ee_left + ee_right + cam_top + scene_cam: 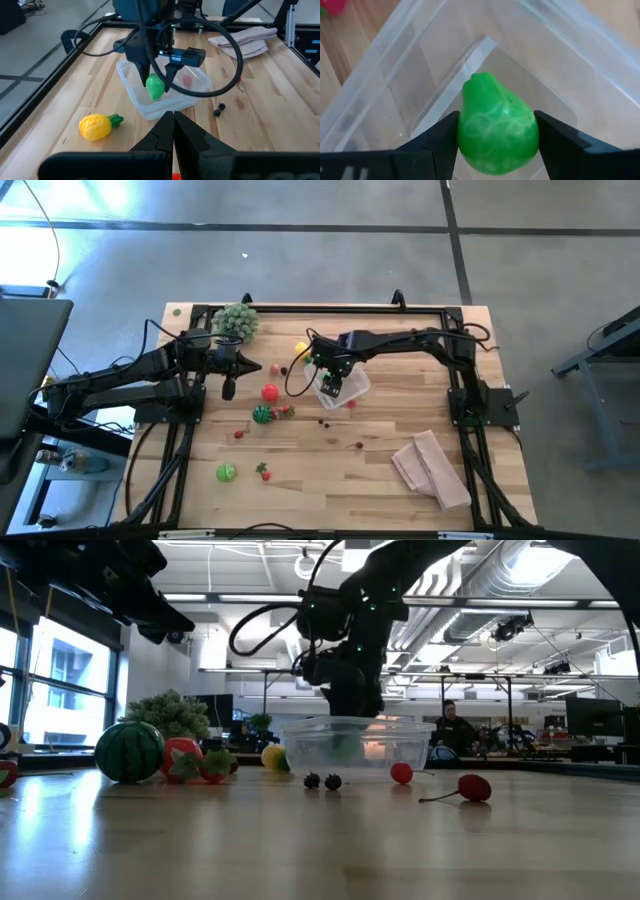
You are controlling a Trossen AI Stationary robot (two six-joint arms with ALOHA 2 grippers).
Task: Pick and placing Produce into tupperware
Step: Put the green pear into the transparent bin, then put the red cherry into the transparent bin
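The tupperware (350,385) is a clear squarish container on the table's middle, with a red piece (187,80) just outside. My right gripper (497,132) reaches down into it, shut on a green pear-shaped fruit (155,86). My left gripper (173,121) is shut and empty, raised to the left of the container (252,367). Loose produce lies around: a yellow pineapple (97,126), a watermelon (128,751), a red fruit (270,392), dark berries (322,781), a red ball (401,773) and a cherry (470,787). My right gripper pinches the green fruit's wide body (470,135) between its two fingers (442,137), one on each side. The fingers come from above, pointing down. The fruit's narrow end (477,77) points toward the container's floor at a corner; whether it touches the floor I cannot tell.
A pale-green spiky plant (235,320) stands near the far edge. A tan folded cloth (430,465) lies toward the near right. A green fruit (226,472) and a strawberry (264,472) lie near the near edge. A person (450,725) shows in the room beyond.
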